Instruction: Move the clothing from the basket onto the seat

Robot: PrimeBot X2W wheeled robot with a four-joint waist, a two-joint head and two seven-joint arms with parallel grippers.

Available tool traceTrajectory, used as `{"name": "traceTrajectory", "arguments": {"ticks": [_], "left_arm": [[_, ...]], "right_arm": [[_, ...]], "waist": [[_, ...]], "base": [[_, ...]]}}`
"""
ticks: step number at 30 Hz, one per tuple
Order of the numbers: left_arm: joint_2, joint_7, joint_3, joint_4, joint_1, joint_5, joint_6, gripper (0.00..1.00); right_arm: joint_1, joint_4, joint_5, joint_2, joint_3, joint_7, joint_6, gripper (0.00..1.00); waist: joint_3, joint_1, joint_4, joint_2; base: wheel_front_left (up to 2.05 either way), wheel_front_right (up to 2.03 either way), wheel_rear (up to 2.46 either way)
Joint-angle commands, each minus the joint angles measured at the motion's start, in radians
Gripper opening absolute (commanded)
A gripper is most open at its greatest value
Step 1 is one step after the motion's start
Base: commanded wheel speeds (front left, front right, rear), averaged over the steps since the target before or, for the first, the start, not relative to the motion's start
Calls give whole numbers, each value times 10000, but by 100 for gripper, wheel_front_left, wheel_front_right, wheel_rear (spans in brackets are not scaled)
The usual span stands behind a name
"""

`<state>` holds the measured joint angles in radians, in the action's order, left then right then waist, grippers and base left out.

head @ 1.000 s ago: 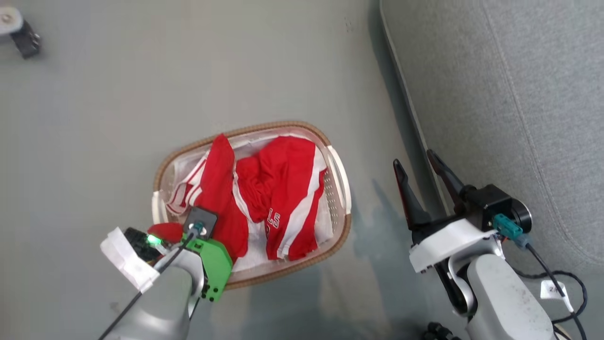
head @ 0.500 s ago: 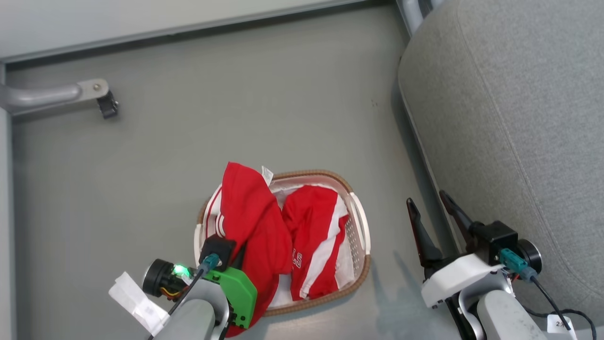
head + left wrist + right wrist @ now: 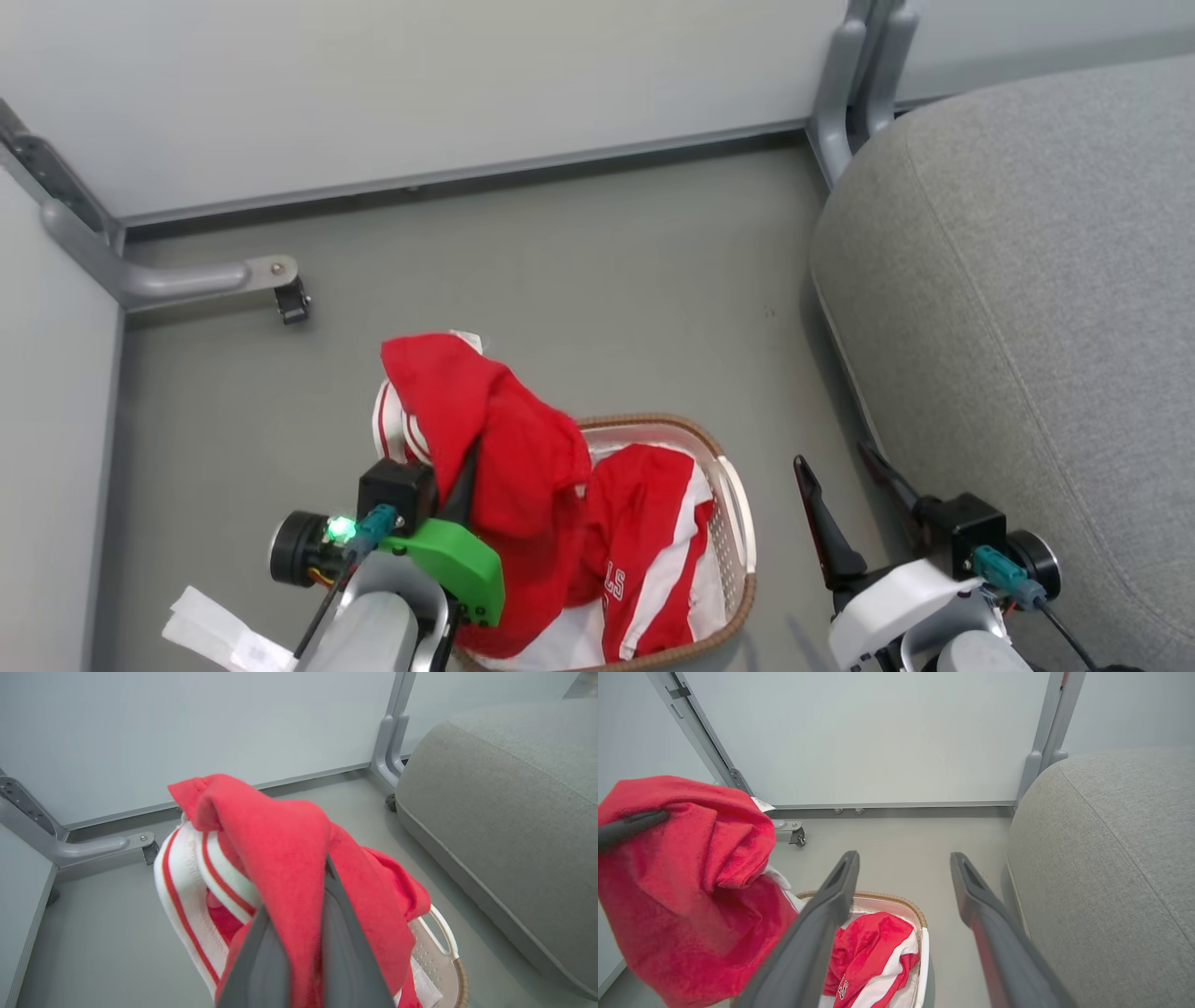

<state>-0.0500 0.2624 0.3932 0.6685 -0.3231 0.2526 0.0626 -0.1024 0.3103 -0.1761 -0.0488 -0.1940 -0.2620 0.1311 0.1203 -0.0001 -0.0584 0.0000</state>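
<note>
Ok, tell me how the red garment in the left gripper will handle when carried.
Probably floppy: the red garment drapes in folds over the left gripper. Likely light, since one pinch holds it up. Its hanging tail may snag the basket rim.

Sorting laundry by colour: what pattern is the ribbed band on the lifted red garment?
The ribbed band is white with thin red stripes, clearest in the left wrist view.

Lab mock-up — wheeled partition panels (image 3: 420, 93)

Two red garments (image 3: 523, 457), one basket (image 3: 653, 422), one grey seat (image 3: 1027, 280)
</note>
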Motion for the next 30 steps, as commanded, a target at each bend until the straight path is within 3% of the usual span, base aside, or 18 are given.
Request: {"name": "traceTrajectory", "arguments": {"ticks": [1, 11, 19, 30], "left_arm": [[-29, 36, -82, -291, 168, -57, 91, 0], [-22, 36, 114, -2262, 111, 205, 271, 0], [-22, 35, 888, -3503, -308, 542, 77, 0], [-23, 24, 1578, -3938, -547, 688, -205, 0]], "right_arm": [[207, 37, 27, -43, 3, -43, -5, 100], [734, 200, 29, -43, -76, -43, -7, 100], [866, 239, 20, -42, -209, -43, -5, 100], [254, -107, -166, -141, -1215, -43, -7, 100]], "waist": [[-413, 1, 184, 0], [-1005, 1, 236, 0], [-1108, 1, 270, 0], [-1063, 1, 385, 0]], "base": [[0, 0, 0], [0, 0, 0], [0, 0, 0], [0, 0, 0]]}}
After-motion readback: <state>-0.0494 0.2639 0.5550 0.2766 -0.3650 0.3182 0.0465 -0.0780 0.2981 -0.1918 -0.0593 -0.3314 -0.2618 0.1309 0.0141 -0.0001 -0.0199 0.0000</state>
